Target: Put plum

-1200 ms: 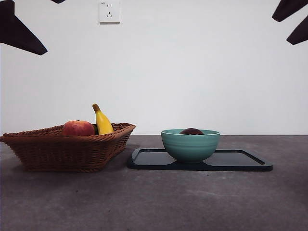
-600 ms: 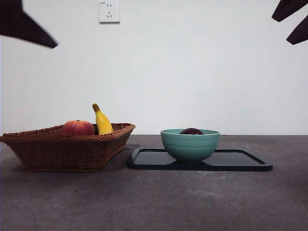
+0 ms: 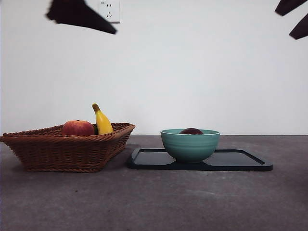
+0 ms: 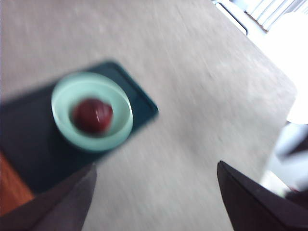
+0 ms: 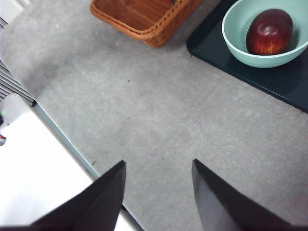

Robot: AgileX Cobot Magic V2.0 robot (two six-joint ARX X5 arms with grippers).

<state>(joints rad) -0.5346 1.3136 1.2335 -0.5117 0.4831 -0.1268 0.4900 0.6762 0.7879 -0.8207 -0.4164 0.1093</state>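
The dark maroon plum [image 3: 191, 131] lies inside the teal bowl [image 3: 190, 145], only its top showing over the rim in the front view. From the wrist cameras the plum [image 5: 269, 32] [image 4: 93, 115] rests loose in the bowl [image 5: 236, 33] [image 4: 91, 111]. My left gripper [image 4: 156, 192] is open and empty, high above the table, and shows as a dark shape [image 3: 79, 14] at the top left of the front view. My right gripper [image 5: 159, 187] is open and empty, waiting high at the top right corner [image 3: 293, 17].
The bowl stands on a black tray [image 3: 240, 161]. Left of it a wicker basket [image 3: 67, 147] holds a red-orange fruit [image 3: 78, 128] and a yellow banana [image 3: 102, 120]. A wall socket [image 3: 109, 10] is on the white wall.
The left arm's dark tip has swung from the top left corner rightward along the top edge. The left wrist picture is blurred by motion. The plum, bowl and right arm stay put.
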